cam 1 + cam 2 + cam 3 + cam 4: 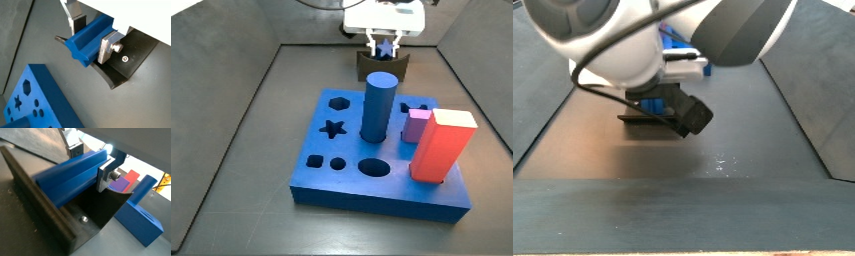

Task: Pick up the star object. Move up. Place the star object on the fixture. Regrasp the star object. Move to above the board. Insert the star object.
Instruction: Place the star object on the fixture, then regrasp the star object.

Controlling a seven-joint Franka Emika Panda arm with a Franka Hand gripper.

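The star object (85, 44) is a dark-blue peg lying level between my fingers. It rests across the dark fixture (128, 67); it also shows in a wrist view (67, 178) over the fixture's wall (47, 213). My gripper (93, 36) is shut on the peg, one silver finger (107, 47) on each flank. In a side view the gripper (382, 45) hangs over the fixture (382, 68) behind the blue board (352, 180). The board's star hole (333, 128) is open. In the side view from behind, the arm hides the gripper; the fixture (647, 119) shows below it.
On the board stand a thick round blue cylinder (378, 105), a red block (442, 145) and a pink-purple block (417, 125). The board's corner shows in a wrist view (37, 100). Grey walls enclose the dark floor (251, 140).
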